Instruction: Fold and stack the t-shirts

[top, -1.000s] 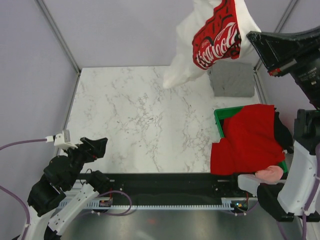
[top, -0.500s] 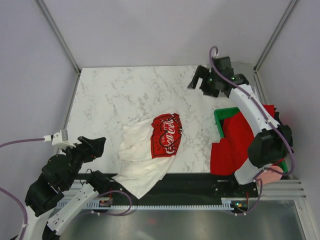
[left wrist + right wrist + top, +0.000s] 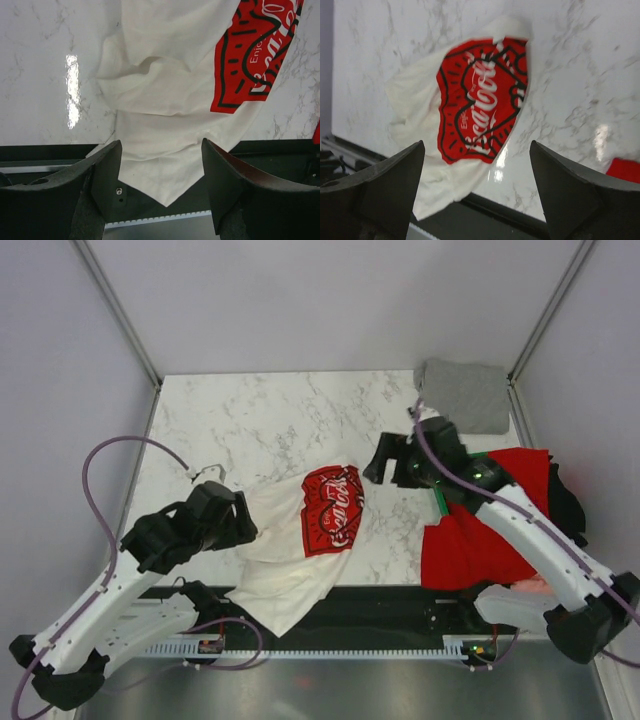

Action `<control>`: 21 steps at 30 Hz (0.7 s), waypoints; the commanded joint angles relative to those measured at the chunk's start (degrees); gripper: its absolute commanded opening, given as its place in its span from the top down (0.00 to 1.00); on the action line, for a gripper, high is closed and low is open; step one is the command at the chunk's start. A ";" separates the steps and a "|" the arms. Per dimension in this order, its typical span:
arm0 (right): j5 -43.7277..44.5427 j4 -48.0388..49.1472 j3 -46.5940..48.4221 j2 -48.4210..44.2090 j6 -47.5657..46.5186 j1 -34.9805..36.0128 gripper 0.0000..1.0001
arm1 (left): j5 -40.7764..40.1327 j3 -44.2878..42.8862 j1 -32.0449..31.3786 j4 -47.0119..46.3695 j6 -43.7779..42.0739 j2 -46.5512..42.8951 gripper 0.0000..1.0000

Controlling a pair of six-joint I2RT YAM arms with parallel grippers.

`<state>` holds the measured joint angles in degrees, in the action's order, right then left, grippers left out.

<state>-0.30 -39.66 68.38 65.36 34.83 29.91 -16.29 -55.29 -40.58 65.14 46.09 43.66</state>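
Overhead, a white t-shirt (image 3: 290,550) with a red panel of white script lies crumpled at the near middle of the marble table (image 3: 260,430). Its near corner hangs past the table's near edge over a black rail (image 3: 400,600). The left gripper (image 3: 240,525) hangs over the shirt's left edge, and the right gripper (image 3: 380,465) hovers just right of the red panel.

This top view also shows the other clothes. A grey folded square (image 3: 465,395) lies at the far right corner. A red t-shirt (image 3: 490,525) is draped over a green crate (image 3: 438,500) at the right edge, with a black t-shirt (image 3: 565,505) partly showing beyond it.

The left wrist view looks down between that arm's jaws, which stand wide apart and hold nothing. It shows the shirt's wrinkled white body and drooping corner in finer detail than the top view.

The right wrist view shows its jaws also spread wide and empty, framing the whole red panel. A sliver of red cloth sits at its lower right corner.
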 commanded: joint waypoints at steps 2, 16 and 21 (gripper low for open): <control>1.26 9.31 -5.54 12.13 6.47 19.54 0.07 | 3.37 2.90 -0.99 1.57 4.54 -4.80 0.28; -4.80 19.45 10.18 49.13 7.10 27.50 0.05 | 2.23 5.19 -0.91 3.58 6.56 -15.27 0.28; -2.96 12.35 19.32 58.71 1.57 17.75 0.05 | 1.27 4.93 -0.91 3.67 6.30 -14.57 0.28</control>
<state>-7.33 -23.16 83.81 118.08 41.41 54.30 -13.45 -50.17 -41.28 68.05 50.39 28.60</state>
